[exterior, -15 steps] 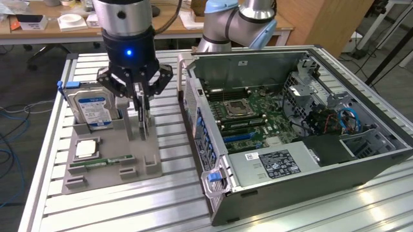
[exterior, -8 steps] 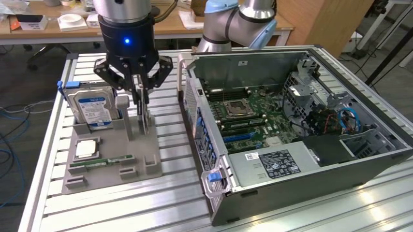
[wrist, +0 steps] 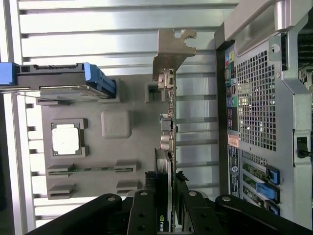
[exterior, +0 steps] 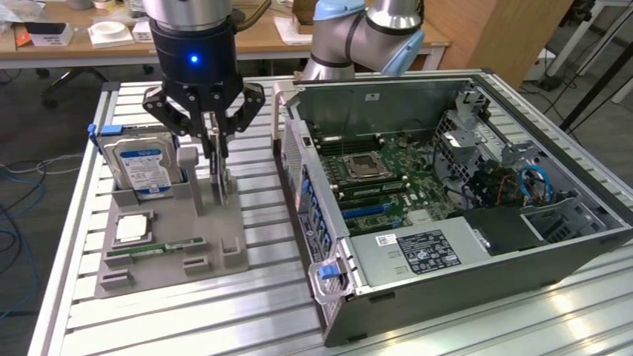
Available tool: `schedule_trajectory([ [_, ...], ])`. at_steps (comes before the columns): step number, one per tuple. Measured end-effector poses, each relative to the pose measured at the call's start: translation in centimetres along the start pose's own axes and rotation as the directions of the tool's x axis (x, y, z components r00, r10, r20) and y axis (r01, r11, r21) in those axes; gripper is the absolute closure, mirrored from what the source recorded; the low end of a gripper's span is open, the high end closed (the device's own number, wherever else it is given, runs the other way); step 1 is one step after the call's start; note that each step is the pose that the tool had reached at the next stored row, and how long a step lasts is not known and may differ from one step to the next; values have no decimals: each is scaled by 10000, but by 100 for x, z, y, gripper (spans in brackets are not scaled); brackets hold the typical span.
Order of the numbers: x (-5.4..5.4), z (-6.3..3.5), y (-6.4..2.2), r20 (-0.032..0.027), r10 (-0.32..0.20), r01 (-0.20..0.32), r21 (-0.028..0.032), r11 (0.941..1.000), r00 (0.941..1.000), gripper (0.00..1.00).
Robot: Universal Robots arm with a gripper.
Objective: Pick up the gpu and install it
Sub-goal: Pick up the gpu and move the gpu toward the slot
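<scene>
Gripper (exterior: 213, 152) (wrist: 166, 183) is seen lowered over gray holder tray (exterior: 168, 263) (wrist: 132, 147), jaws clamped on gpu (exterior: 221, 189) (wrist: 167, 132). Card is held on edge, upright, pinched on both flat faces near its top edge. Silver end bracket is seen at the card's far end in the wrist view, sticking out past the tray edge. Whether the card's lower edge is clear of the tray slot cannot be told.

Hard drive (exterior: 147, 167) (wrist: 63, 78) with blue-white label is stood upright in the tray's back corner, near the gripper but apart from it. Processor chip (exterior: 132, 228) (wrist: 66, 138) is laid flat in its pocket, memory stick (exterior: 158, 248) (wrist: 93, 169) is slotted just in front of it.

Open computer case (exterior: 475, 304) (wrist: 254, 98) is laid on its side just beside the tray, on the exterior view's right, motherboard exposed. Both are set on slatted metal table (exterior: 247, 311) (wrist: 98, 29).
</scene>
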State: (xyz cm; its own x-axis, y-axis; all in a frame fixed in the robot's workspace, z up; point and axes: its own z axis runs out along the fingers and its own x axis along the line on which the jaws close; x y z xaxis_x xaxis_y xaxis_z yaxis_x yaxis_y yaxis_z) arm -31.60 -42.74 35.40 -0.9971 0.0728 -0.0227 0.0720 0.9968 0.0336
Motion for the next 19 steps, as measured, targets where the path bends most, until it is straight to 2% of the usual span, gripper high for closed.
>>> schedule_trajectory([
  [10, 1, -2, 12, 7, -3, 3, 99, 10000, 10000, 74],
  [19, 1, -2, 19, 10, -4, 4, 136, 9999, 10000, 74],
])
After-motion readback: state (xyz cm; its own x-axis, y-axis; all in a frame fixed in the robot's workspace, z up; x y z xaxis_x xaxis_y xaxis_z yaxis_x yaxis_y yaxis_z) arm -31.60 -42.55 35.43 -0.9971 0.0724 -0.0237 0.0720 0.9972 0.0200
